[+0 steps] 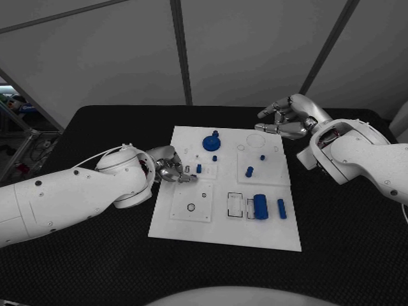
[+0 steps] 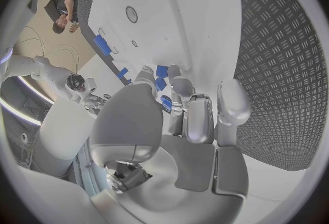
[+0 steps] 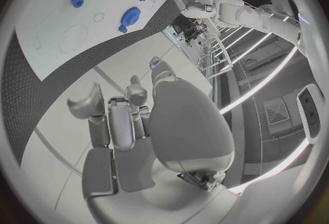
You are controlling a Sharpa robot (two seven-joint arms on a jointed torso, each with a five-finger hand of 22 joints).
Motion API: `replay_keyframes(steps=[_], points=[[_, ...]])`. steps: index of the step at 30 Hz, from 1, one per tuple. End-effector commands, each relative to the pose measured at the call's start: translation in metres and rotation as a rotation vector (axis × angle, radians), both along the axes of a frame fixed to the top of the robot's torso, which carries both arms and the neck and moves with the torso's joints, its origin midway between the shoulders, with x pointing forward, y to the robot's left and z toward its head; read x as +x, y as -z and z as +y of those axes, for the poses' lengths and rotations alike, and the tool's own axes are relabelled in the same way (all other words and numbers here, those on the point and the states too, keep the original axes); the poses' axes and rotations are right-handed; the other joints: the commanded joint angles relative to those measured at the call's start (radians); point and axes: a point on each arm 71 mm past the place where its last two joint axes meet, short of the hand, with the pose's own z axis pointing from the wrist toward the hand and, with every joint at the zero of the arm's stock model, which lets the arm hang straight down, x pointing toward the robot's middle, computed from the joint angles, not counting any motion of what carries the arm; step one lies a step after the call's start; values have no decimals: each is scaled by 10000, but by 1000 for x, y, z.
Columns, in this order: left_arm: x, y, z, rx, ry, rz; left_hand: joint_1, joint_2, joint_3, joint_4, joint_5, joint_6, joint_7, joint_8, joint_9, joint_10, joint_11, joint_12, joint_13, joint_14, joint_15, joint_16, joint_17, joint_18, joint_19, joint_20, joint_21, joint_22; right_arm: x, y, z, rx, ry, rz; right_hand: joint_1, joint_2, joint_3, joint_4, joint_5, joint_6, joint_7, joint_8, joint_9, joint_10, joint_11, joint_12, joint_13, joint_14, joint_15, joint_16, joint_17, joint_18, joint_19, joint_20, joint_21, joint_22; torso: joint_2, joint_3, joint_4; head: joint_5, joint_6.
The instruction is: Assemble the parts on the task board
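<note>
**Left hand low over the board's left side, right hand raised past its far corner**

The left hand (image 1: 172,169) reaches in over the left edge of the board (image 1: 224,226), fingers curled down close to a small blue peg (image 1: 199,169) standing near its fingertips. In the left wrist view the fingers (image 2: 197,117) bend inward with blue parts (image 2: 162,71) just past their tips; whether anything is pinched between them cannot be told.

The right hand (image 1: 282,121) is held off the board beyond its far right corner, the forearm angled back toward the right edge. Its fingers (image 3: 117,119) lie loosely curled and apart, holding nothing.

On the board, a round blue gear (image 1: 211,141) sits at the far middle. A small blue piece (image 1: 249,171) stands right of centre. A thick blue cylinder (image 1: 260,206) and a thinner rod (image 1: 282,208) lie side by side at the near right, long axes running near to far.
</note>
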Motion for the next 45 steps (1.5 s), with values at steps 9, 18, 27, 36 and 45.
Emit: replay_keyframes(steps=[9, 18, 27, 36, 45], points=[[0, -2, -7, 508, 286, 259, -258, 86, 217, -9, 53, 100, -183, 331, 131, 392, -99, 413, 607, 351, -152, 60, 39, -382, 285, -80, 471, 452, 1, 0, 0, -65, -21, 6, 40, 35, 3, -29, 47, 81, -20, 58, 6, -43, -49, -33, -12, 467, -68, -42, 296, 106, -34, -43, -40, -16, -6, 7, 14, -30, 10], [1, -4, -8, 559, 351, 289, -347, 493, 590, -25, 87, 126, -265, 475, 164, 551, -172, 504, 775, 358, -212, 57, 48, -409, 333, -145, 616, 621, 2, 1, 1, -74, -16, 17, 25, 39, -2, -20, 51, 91, -22, 65, 6, -33, -51, -25, -4, 468, -70, -45, 294, 103, -25, -45, -36, -7, -5, 9, 1, -30, 10], [0, -4, -11, 445, 372, 504, -253, 443, 2292, -31, 84, 85, -304, 550, 123, 652, -198, 457, 809, 367, -233, 53, 65, -425, 332, -188, 699, 791, 2, 1, 0, -80, -16, 25, 9, 43, -6, -11, 56, 108, -28, 76, 7, -25, -55, -19, -1, 466, -73, -54, 282, 104, -22, -48, -40, -10, -5, 5, 10, -53, 18], [2, -3, -14, 485, 455, 607, -148, 257, 3088, -63, 73, 88, -330, 577, 96, 725, -228, 460, 888, 369, -255, 49, 69, -442, 356, -194, 755, 888, 3, 1, 1, -80, -26, 27, 9, 43, -6, -11, 56, 108, -28, 76, 7, -25, -55, -19, -1, 466, -73, -54, 282, 104, -22, -48, -40, -10, -8, 6, 7, -64, 7], [3, -3, -16, 591, 558, 741, -128, 201, 3343, -83, 51, 123, -344, 604, 91, 785, -238, 494, 978, 371, -256, 49, 73, -457, 385, -197, 811, 956, 3, 1, 0, -81, -20, 27, 0, 49, -8, -6, 62, 128, -33, 88, 9, -14, -61, -10, 7, 468, -76, -54, 285, 103, -16, -51, -40, -8, -7, 0, 9, -71, -17]])
